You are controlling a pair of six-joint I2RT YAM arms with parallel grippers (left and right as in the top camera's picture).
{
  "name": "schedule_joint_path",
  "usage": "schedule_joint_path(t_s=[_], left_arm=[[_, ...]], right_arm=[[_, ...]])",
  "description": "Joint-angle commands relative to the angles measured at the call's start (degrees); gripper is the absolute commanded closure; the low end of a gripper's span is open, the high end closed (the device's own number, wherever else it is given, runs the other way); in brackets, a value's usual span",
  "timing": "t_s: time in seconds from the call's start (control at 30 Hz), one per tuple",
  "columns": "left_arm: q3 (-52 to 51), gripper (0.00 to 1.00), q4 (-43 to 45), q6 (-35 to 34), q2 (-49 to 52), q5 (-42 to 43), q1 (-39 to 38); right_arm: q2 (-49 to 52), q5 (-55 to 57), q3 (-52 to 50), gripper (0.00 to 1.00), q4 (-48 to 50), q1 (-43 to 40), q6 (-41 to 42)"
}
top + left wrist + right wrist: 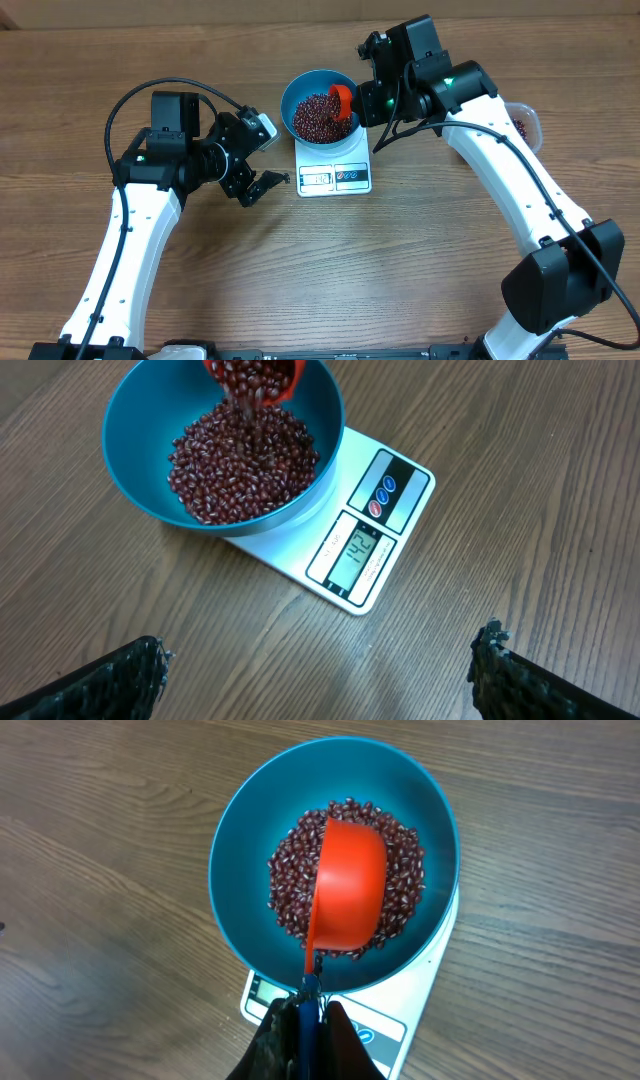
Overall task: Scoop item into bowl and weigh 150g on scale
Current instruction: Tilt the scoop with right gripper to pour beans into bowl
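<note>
Display: the scale (372, 532) shows 142 in its grey window, as read in the left wrist view. The small print beside the window is too fine to read.
Buttons: two blue buttons and one red (383, 495) sit in a dark strip next to the window, and their symbols cannot be made out.
Bowl: the blue bowl (232, 850) stands on the scale and covers most of its plate.
Beans: the red-brown beans (290, 885) lie heaped in the bottom of the bowl, and a few more spill from the scoop above.
Scoop: the orange-red scoop (350, 880) is tipped mouth-down over the bowl. In the right wrist view it hides the middle of the heap.
Right jaws: clenched on the scoop's thin handle, just over the bowl's right rim.
Left jaws: released and spread wide over the bare wooden counter (560, 480) beside the scale, touching nothing.
Tub: a clear tub (527, 122) lies behind the right arm (500, 165), mostly hidden, with some beans showing inside.
Cut off: the left wrist view shows only the scoop's lower lip.
</note>
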Motion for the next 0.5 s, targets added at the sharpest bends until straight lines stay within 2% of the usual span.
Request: schedule_joint_path(t_s=[0.0,0.47], left_arm=[[-0.3,0.00,0.0,-0.8,-0.3,0.9,0.1],[-0.3,0.00,0.0,-0.8,-0.3,0.9,0.1]], right_arm=[[-0.5,1.4,1.9,0.96,0.8,0.2,-1.1],[-0.5,0.1,1.9,0.96,0.6,0.1,-1.1]])
